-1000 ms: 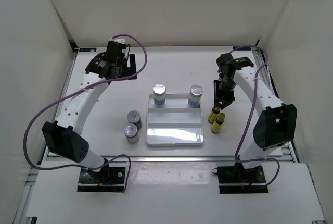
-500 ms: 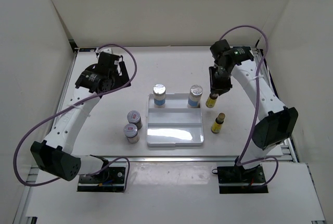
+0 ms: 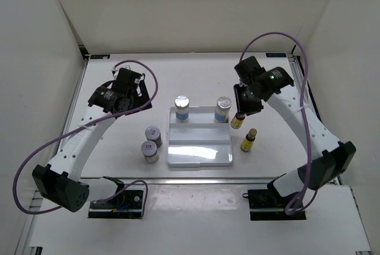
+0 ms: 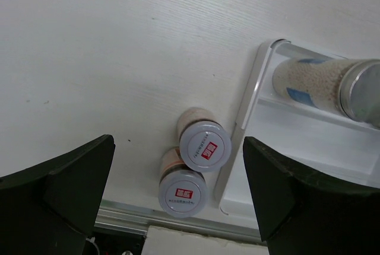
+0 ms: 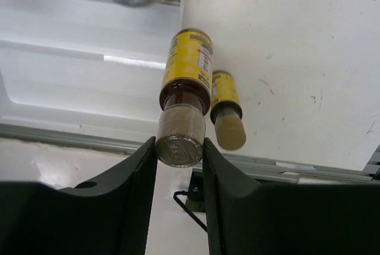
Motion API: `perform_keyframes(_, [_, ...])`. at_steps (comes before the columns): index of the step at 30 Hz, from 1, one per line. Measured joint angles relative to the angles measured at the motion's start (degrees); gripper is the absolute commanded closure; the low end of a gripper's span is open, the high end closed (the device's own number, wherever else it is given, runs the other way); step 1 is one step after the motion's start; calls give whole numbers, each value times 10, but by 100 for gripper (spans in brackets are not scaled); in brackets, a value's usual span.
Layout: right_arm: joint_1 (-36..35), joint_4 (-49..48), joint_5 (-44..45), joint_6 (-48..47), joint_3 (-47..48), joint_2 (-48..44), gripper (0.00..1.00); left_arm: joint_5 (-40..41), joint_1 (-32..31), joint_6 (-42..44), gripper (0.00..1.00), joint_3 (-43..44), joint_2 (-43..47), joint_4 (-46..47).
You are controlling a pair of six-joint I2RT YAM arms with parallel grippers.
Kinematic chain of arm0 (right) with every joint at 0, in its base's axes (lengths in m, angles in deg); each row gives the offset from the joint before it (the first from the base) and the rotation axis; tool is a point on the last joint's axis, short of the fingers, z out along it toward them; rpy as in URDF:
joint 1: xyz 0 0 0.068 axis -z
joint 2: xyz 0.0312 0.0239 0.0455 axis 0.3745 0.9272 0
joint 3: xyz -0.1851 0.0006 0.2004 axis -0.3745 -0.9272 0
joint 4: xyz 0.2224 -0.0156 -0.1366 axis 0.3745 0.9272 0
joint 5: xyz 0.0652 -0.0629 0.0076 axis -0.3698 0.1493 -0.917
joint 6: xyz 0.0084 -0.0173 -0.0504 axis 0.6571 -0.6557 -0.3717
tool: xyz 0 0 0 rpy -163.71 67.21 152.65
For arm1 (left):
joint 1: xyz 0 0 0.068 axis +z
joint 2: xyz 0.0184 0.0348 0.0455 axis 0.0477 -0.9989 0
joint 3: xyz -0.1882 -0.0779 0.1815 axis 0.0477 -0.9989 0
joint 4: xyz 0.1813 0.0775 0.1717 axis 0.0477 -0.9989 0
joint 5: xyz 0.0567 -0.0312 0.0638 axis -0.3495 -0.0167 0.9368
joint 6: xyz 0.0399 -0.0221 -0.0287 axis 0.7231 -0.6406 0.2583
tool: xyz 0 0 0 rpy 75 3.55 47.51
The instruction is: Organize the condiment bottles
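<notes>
A: Well, what have the right fingers (image 5: 133, 195) got?
B: One small yellow bottle (image 5: 187, 68), pinched by its cap, just beside the tray's (image 3: 199, 159) right edge. Its twin (image 3: 249, 140) stands on the table (image 3: 196, 77), nearer the front edge.
A: And the left fingers (image 4: 65, 178)?
B: Spread wide, empty, above two jars (image 4: 205, 146) left of the tray.

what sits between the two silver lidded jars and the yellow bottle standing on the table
The white tray lies between the jars and that bottle, as the top view shows.
</notes>
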State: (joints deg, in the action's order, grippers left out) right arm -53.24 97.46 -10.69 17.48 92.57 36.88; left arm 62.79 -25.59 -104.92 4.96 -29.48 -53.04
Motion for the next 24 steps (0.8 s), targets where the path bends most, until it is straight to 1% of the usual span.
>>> perform_keyframes(6, [-14,-72,-6,9,-137,-97,100,-15,-42,-34,0,-28,37,0])
perform_keyframes(10, [-31,-110,-3,11,-199,-109,100,-16,-71,-52,0,-69,66,0])
perform_keyframes(19, [-76,-171,12,9,-206,-114,100,3,-124,-76,0,-135,72,-2])
perform_keyframes(24, [-92,-198,22,9,-206,-90,100,29,-129,-120,0,-152,98,0])
